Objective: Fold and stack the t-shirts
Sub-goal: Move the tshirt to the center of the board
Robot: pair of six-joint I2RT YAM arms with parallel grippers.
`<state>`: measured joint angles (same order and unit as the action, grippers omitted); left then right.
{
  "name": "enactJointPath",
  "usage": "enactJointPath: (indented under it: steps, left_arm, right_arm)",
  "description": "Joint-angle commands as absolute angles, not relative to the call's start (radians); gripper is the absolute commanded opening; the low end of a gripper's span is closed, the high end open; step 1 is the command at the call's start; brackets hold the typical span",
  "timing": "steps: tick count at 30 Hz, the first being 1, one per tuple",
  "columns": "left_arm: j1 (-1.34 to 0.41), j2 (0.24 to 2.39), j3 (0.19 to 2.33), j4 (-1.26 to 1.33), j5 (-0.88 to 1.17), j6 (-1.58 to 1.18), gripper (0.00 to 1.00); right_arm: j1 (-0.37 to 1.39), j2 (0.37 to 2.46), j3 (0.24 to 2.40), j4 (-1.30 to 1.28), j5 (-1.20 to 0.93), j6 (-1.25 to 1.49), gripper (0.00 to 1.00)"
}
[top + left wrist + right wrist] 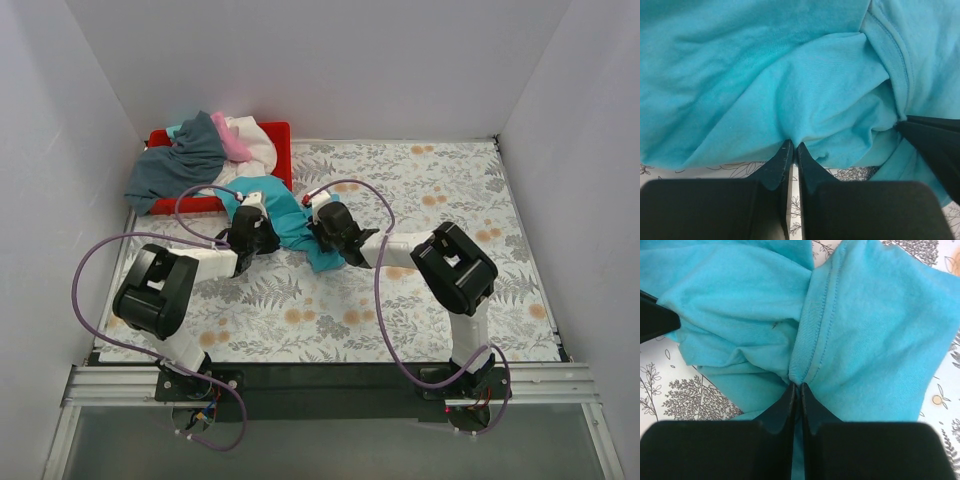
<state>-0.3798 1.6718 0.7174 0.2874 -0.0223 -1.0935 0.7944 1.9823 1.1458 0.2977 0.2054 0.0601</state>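
My left claw is closing almost fully on a thin fold of the turquoise t-shirt, with only a sliver of gap showing between the jaws. My right claw is pinching shut on a ribbed, stitched band of the same shirt. I am judging it to be the collar or a hem, but I cannot tell which.

The two claws are sitting near each other. The shirt is lying bunched between and around them on the flowered tabletop, its far left end reaching the near edge of the red tray.

I am worrying about three things:
- The left pinch is taking so little cloth that it may slip out when I am lifting.
- With both grips this close together, the shirt may be hanging in a rope rather than spreading flat.
- The far end may be snagging on the tray and dragging the grey t-shirt, the pink t-shirt or the white t-shirt heaped there.

I am finding no brand, label or readable writing anywhere.
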Motion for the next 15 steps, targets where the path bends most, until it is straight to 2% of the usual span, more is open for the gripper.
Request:
enactJointPath:
  steps: [1, 2, 10, 15]
  left_arm:
    - [-0.38, 1.637, 0.736, 0.295, -0.032, -1.081, 0.03]
    - [-0.38, 1.631, 0.733, 0.299, -0.029, -1.081, 0.0]
    - [-0.38, 1.476, 0.733, 0.261, -0.02, -1.078, 0.0]
    - [-0.38, 1.35, 0.765, 0.193, 0.057, -1.069, 0.0]
  right_arm:
    - [0.793, 1.899, 1.112, 0.278, 0.278, 0.049, 0.01]
    - [0.793, 1.882, 1.103, 0.276, 0.31, 0.045, 0.01]
    - [0.779, 1.656, 0.986, 0.276, 0.535, -0.02, 0.01]
    - [0.75, 1.548, 0.91, 0.275, 0.613, -0.047, 0.01]
